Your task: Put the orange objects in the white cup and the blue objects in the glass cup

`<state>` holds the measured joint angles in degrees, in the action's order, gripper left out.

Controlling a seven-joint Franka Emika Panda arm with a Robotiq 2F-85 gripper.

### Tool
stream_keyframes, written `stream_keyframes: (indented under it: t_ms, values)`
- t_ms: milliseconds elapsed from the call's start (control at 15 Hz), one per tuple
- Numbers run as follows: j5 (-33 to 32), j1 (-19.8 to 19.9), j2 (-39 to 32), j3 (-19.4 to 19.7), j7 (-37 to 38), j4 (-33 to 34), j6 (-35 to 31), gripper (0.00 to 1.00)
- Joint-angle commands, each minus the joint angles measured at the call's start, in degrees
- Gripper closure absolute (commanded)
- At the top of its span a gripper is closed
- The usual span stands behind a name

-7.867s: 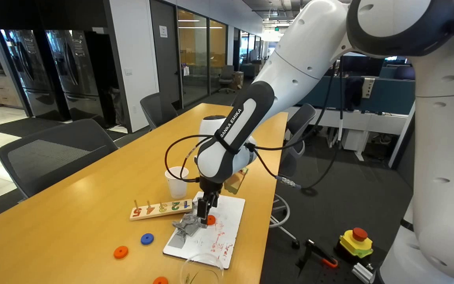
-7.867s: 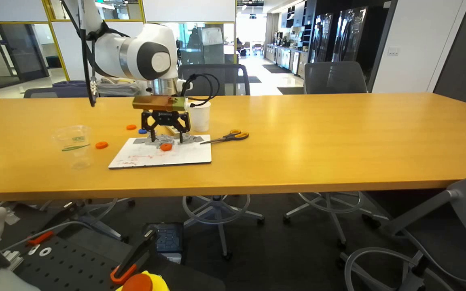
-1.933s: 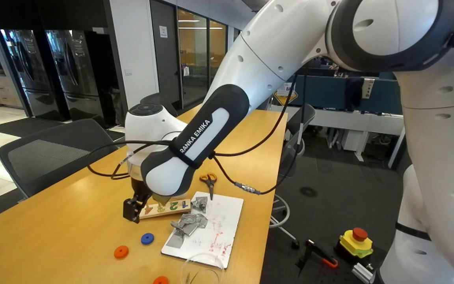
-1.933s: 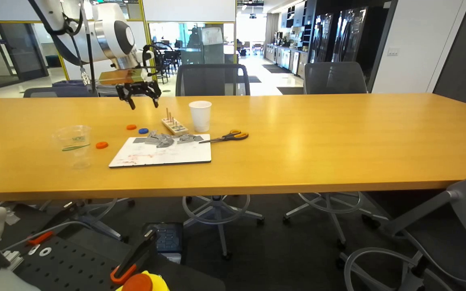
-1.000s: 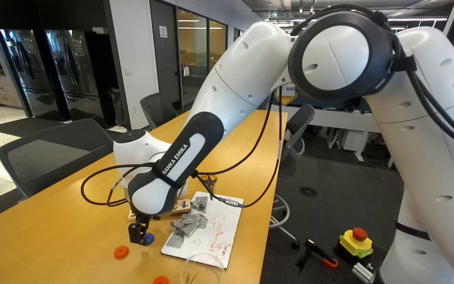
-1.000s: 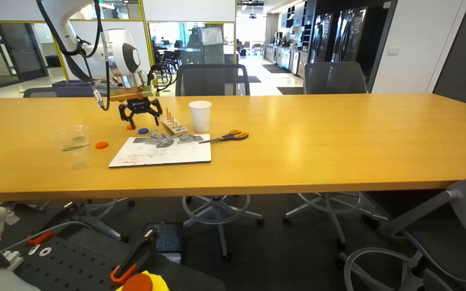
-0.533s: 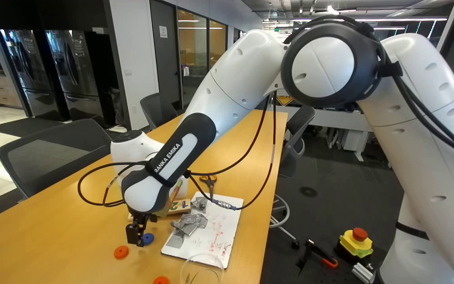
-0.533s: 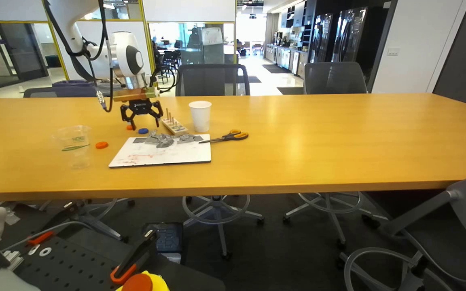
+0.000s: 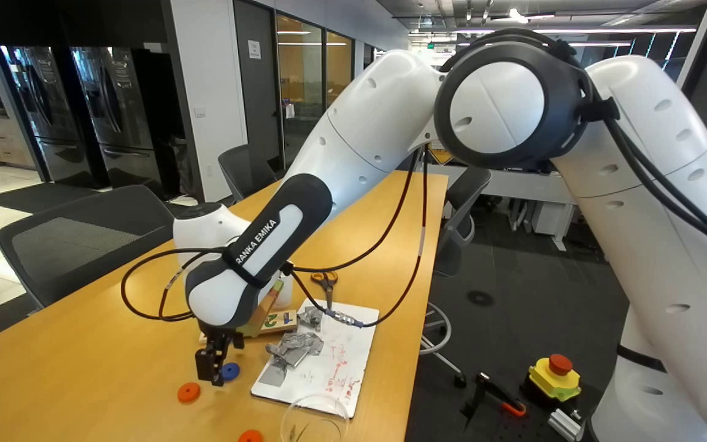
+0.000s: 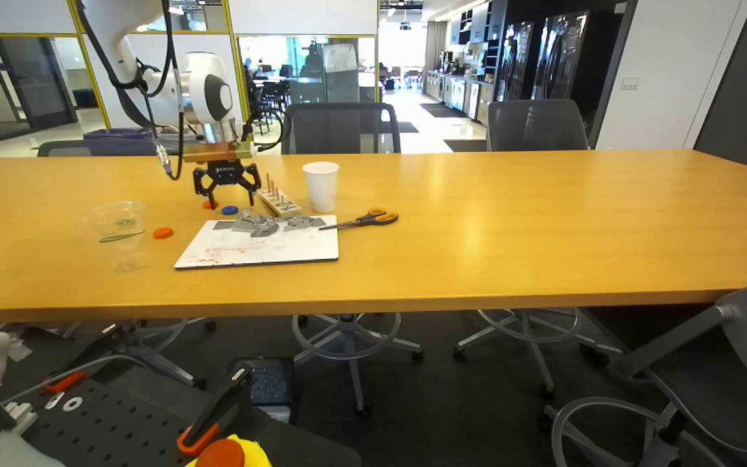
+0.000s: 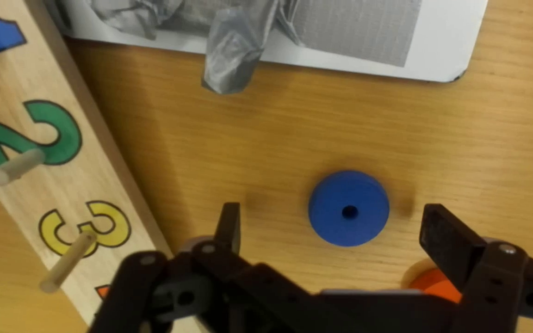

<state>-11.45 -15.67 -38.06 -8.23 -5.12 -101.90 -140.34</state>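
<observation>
The blue disc (image 11: 333,222) lies flat on the table, also in both exterior views (image 9: 231,372) (image 10: 230,210). My gripper (image 11: 331,210) is open and empty, low over it, fingers on either side without touching; it also shows in both exterior views (image 9: 226,363) (image 10: 231,202). An orange disc (image 9: 189,392) lies nearby, partly hidden by a finger in the wrist view (image 11: 438,285) and an exterior view (image 10: 207,204). Another orange disc (image 10: 163,233) lies near the glass cup (image 10: 117,227). The white cup (image 10: 321,188) stands upright farther off; its inside is hidden.
A wooden number strip with upright pegs (image 11: 104,185) lies close beside the gripper. A whiteboard (image 10: 257,253) holds crumpled grey tape (image 10: 257,225). Scissors (image 10: 373,218) lie partly on the board's edge. Chairs stand around the table (image 10: 509,227).
The orange disc seen on the whiteboard about eight seconds ago is gone from there. Since then the open gripper has moved over beside the blue disc and lowered; in the last half second it barely moves.
</observation>
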Motion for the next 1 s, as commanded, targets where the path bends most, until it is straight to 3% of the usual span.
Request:
stream_keyframes:
  t_ms: [0,200,267,333,800,933]
  values:
    - [1.65,0.97,-0.97,-1.3,-1.94,2.15,1.83,0.0]
    - [2.04,1.01,-1.25,-1.39,-2.15,2.24,1.74,0.0]
    - [2.12,1.03,-1.33,-1.43,-2.2,2.24,1.59,0.25]
    - [2.11,0.94,-1.34,-1.38,-2.08,2.24,1.57,0.25]
    - [1.57,-0.06,-0.19,-0.4,0.45,1.9,1.83,0.8]
    - [1.44,-0.39,0.99,-0.04,1.89,0.78,2.03,0.79]
